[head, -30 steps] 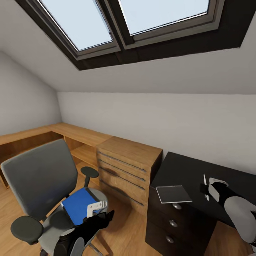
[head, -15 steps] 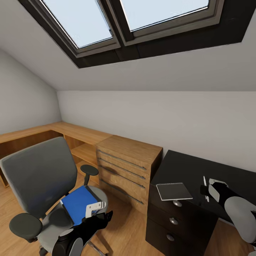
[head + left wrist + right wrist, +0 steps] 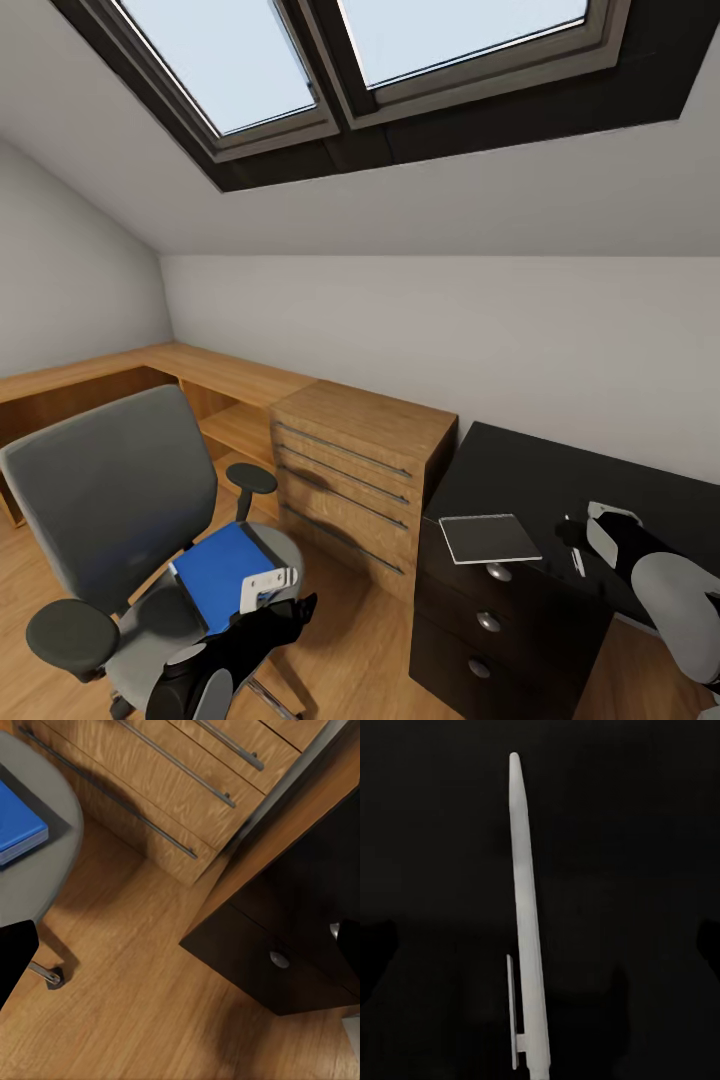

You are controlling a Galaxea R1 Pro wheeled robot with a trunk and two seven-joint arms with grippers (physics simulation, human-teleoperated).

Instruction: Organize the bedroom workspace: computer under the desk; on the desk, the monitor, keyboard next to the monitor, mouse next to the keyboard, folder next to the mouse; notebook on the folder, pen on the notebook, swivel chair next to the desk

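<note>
The grey swivel chair (image 3: 110, 490) stands at the left with the blue folder (image 3: 215, 575) flat on its seat. My left gripper (image 3: 270, 588) hovers open over the seat's front edge, beside the folder (image 3: 15, 825). At the right is the black desk (image 3: 520, 480). On its near corner lies the small dark notebook (image 3: 488, 538). Just right of it, the white pen (image 3: 577, 562) lies on the desk. My right gripper (image 3: 580, 535) is open over the pen (image 3: 526, 915), its fingers wide on either side. Computer, monitor, keyboard and mouse are out of view.
A light-wood drawer unit (image 3: 350, 470) and a low shelf (image 3: 200, 375) stand between chair and desk, along the wall. The desk's black drawers (image 3: 488, 625) face me. Skylights (image 3: 350, 60) are set in the sloped ceiling. Bare wood floor (image 3: 150, 1020) lies between chair and desk.
The pen's visible part now lies lower, nearer the desk's front edge, partly covered by my right gripper. The view shifted slightly a second ago. The left arm has stayed put.
</note>
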